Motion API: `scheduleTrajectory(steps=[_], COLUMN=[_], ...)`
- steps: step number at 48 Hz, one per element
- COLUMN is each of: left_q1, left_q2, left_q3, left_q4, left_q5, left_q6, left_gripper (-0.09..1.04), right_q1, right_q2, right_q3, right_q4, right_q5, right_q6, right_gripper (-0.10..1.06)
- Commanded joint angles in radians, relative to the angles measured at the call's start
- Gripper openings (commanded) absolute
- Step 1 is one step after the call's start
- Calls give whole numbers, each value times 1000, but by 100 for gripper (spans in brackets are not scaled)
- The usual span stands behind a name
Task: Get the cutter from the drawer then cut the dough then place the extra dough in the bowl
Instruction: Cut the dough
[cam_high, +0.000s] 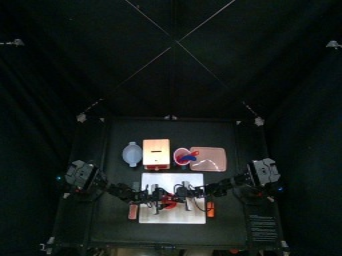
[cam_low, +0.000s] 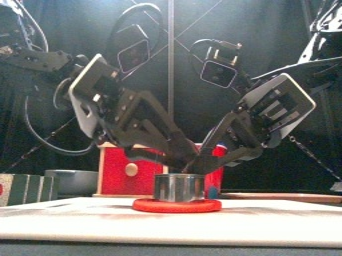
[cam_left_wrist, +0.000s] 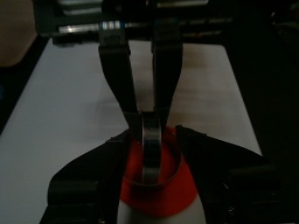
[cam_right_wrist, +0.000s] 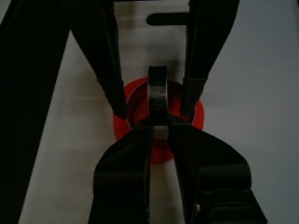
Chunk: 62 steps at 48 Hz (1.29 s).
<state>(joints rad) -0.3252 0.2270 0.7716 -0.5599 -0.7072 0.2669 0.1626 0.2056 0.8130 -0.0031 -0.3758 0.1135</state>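
The round metal cutter (cam_low: 179, 187) stands on the flat red dough disc (cam_low: 177, 206), which lies on the white cutting board (cam_low: 267, 222). From the left, my left gripper (cam_low: 160, 166) comes down with its jaws set against the cutter's two sides (cam_left_wrist: 152, 144). My right gripper (cam_low: 209, 160) comes from the right and is shut on the cutter's flat metal handle (cam_right_wrist: 158, 92). Both grippers meet over the board's middle (cam_high: 174, 192). Red dough (cam_right_wrist: 128, 122) shows around the cutter's base.
Behind the board stands the wooden box with the red drawer front (cam_high: 156, 152). The blue-grey bowl (cam_high: 130, 154) is to its left and a pink cup with red and blue things and the pink tray (cam_high: 214, 163) to its right.
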Motion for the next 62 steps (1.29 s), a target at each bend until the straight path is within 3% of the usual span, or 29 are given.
scheduleTrajectory(steps=[1, 11, 26, 47, 62], left_q1=[0, -6, -55, -89, -86], left_q2=[-71, -132, -94, -17, -5], left_q3=[37, 103, 115, 86, 86], left_q4=[3, -25, -97, -98, -100], left_q5=[-26, -29, 5, 8, 9], left_q6=[-3, -6, -5, -5, -5], left_gripper=[85, 84, 83, 83, 61], right_q1=[-2, -5, -21, -31, -31], right_q2=[8, -11, -71, -106, -140], right_q3=[2, -11, -83, -275, -290], right_q4=[2, 3, -21, -94, -114], right_q5=[26, 41, 158, 528, 560], right_q6=[6, 8, 6, 12, 17], right_gripper=[54, 60, 75, 76, 76])
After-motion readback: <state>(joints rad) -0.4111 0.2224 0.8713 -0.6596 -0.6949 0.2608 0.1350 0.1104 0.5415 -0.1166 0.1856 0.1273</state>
